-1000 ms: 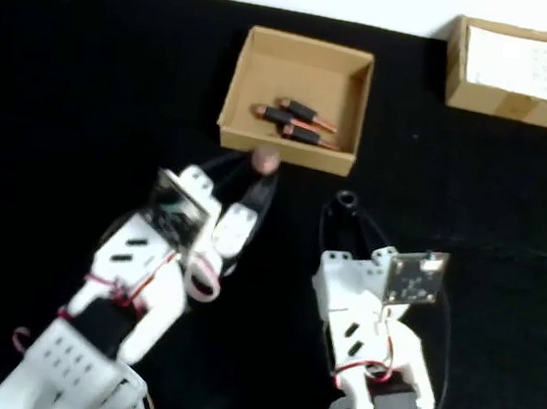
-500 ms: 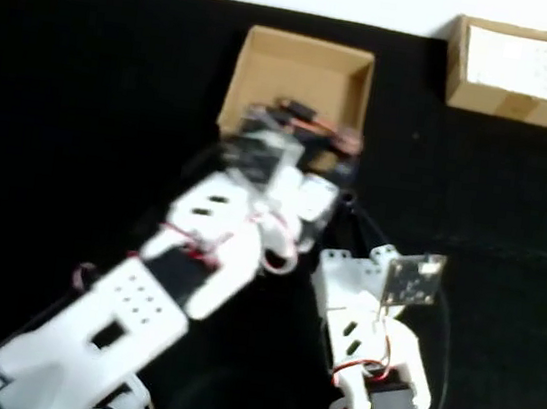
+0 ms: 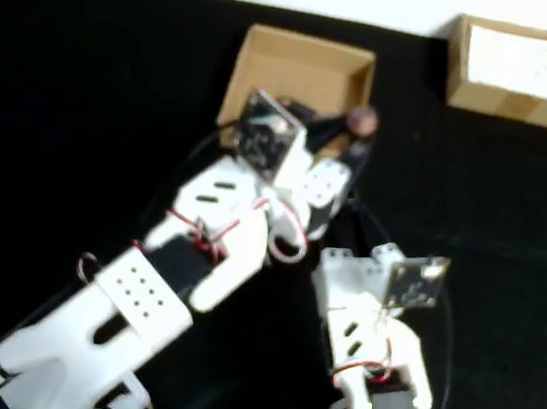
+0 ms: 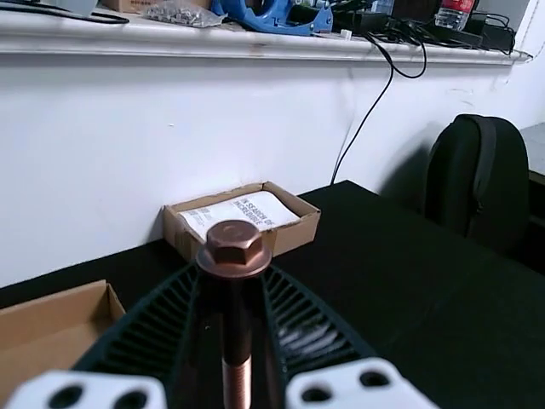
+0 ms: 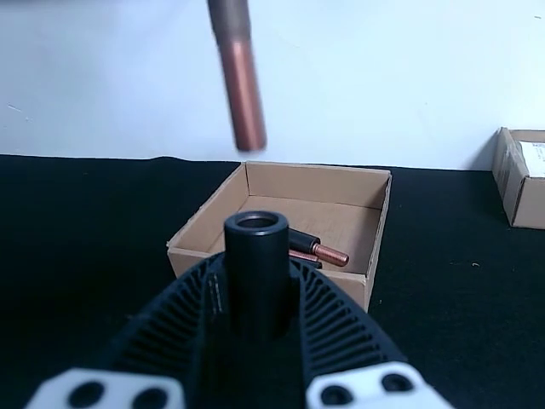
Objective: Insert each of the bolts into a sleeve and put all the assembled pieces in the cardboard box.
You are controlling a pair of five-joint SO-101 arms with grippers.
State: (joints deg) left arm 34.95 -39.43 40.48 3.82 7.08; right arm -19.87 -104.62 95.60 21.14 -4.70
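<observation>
My left gripper (image 4: 234, 285) is shut on a copper bolt (image 4: 234, 249), held upright with its hex head on top. From above, the bolt head (image 3: 362, 120) hangs over the near right corner of the cardboard box (image 3: 273, 58). My right gripper (image 5: 255, 281) is shut on a black sleeve (image 5: 255, 256), standing upright with its open bore facing up. The bolt's shaft (image 5: 239, 81) hangs above the sleeve, slightly to one side and clear of it. Inside the cardboard box (image 5: 294, 192) lie assembled pieces (image 5: 313, 250).
A second, smaller box holding white paper (image 3: 525, 68) sits at the table's far right; it also appears behind the bolt (image 4: 243, 215). A white wall runs behind the black table. The left arm (image 3: 198, 245) stretches across the middle, next to the right arm (image 3: 378, 329).
The left arm has swung forward and to the right, lifting the bolt from in front of the box to a spot above the right gripper's sleeve. The right arm has stayed put.
</observation>
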